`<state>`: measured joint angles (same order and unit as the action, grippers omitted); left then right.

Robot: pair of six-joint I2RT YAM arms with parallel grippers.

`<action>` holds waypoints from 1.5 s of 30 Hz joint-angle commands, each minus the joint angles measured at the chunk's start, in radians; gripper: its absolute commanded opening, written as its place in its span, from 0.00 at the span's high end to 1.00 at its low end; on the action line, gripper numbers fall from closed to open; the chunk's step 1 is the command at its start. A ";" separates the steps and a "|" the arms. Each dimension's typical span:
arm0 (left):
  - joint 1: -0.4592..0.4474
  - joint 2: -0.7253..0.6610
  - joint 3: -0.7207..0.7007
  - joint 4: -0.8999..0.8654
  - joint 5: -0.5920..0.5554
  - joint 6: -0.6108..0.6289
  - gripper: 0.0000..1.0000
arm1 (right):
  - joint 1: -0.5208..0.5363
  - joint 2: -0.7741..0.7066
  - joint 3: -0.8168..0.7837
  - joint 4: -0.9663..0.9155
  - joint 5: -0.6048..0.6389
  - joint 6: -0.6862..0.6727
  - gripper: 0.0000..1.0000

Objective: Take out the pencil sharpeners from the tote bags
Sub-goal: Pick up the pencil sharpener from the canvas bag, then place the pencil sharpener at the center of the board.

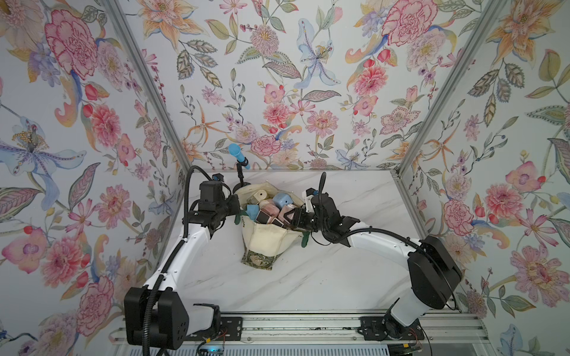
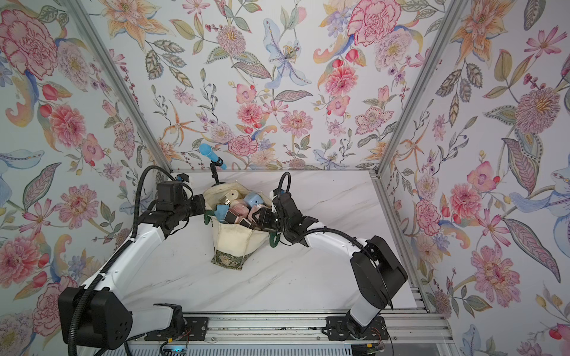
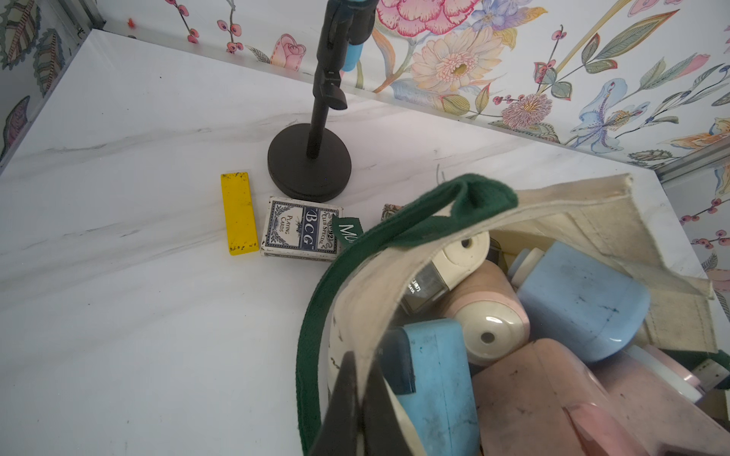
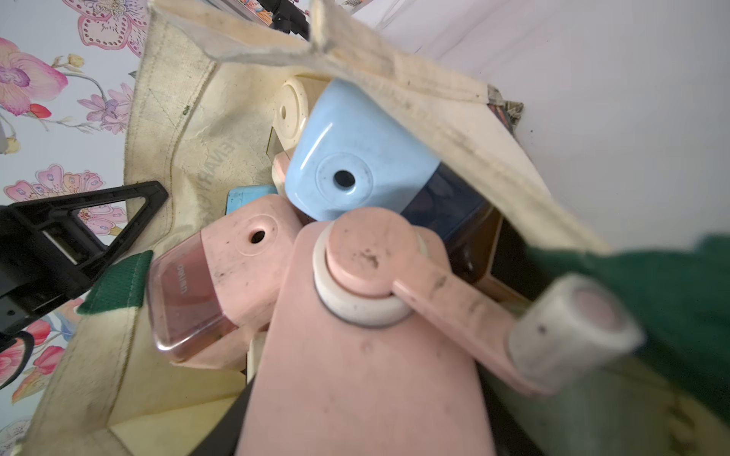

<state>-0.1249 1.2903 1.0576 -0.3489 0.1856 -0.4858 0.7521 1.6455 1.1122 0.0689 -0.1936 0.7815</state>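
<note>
Near the back of the marble table [image 1: 308, 277], on the left side, we see a blue microphone [image 1: 239, 155] on a black stand in both top views. In the left wrist view a flat yellow bar [image 3: 239, 213] lies just beside a dark deck of playing cards [image 3: 302, 229], and both sit close to the stand's round base [image 3: 310, 164].

Next comes the left gripper [image 1: 238, 210], pressed to the left rim of the tote bag [image 1: 268, 240]. Its jaws are drawn tight together, pinching the cream canvas edge where the dark green handle [image 3: 434, 213] runs. One dark finger [image 3: 343, 398] shows against the cloth in the left wrist view.

The bag sits in the middle of the table with its mouth open toward the camera. Its leafy green bottom band points to the front edge.

In the mouth we see several of the pencil sharpeners [image 1: 271, 209] piled together, all inside the bag. A cream one [image 1: 260, 195] lies at the back with a pale blue one [image 1: 282, 199] beside it. Pink ones with dark faces lie nearer the front.

To the right, the right gripper [image 1: 297, 219] reaches over the right rim into the bag and sits against a pink sharpener [image 4: 355, 375]. That sharpener's crank and pale knob fill the right wrist view. It touches a second pink sharpener [image 4: 221, 276], and the blue one is just behind it. The jaws grip that sharpener.
</note>
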 commanded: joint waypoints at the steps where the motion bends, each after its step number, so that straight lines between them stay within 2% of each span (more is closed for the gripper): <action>1: -0.008 -0.037 -0.011 -0.012 0.017 0.020 1.00 | -0.001 -0.048 0.041 -0.098 0.012 -0.129 0.59; 5: -0.010 -0.033 -0.005 -0.016 0.018 0.024 1.00 | -0.004 -0.111 0.043 -0.139 0.032 -0.233 0.60; 12: -0.009 -0.042 -0.007 -0.015 0.012 0.026 1.00 | -0.030 -0.222 0.043 -0.164 -0.059 -0.352 0.60; 20: -0.009 -0.046 -0.005 -0.015 0.016 0.024 1.00 | -0.096 -0.328 0.019 -0.191 -0.119 -0.387 0.62; 24: -0.009 -0.046 -0.005 -0.018 0.015 0.025 1.00 | -0.194 -0.384 0.011 -0.212 -0.146 -0.384 0.62; 30: -0.008 -0.048 -0.004 -0.018 0.013 0.027 1.00 | -0.318 -0.441 -0.005 -0.252 -0.083 -0.382 0.64; 35: -0.009 -0.049 -0.006 -0.018 0.013 0.026 1.00 | -0.392 -0.387 0.004 -0.259 -0.004 -0.394 0.66; 45: -0.008 -0.048 -0.005 -0.018 0.009 0.026 1.00 | -0.411 -0.123 0.119 -0.225 0.065 -0.467 0.68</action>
<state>-0.1246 1.2808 1.0557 -0.3592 0.1852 -0.4786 0.3477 1.4845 1.1687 -0.1940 -0.1631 0.3531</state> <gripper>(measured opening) 0.051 0.550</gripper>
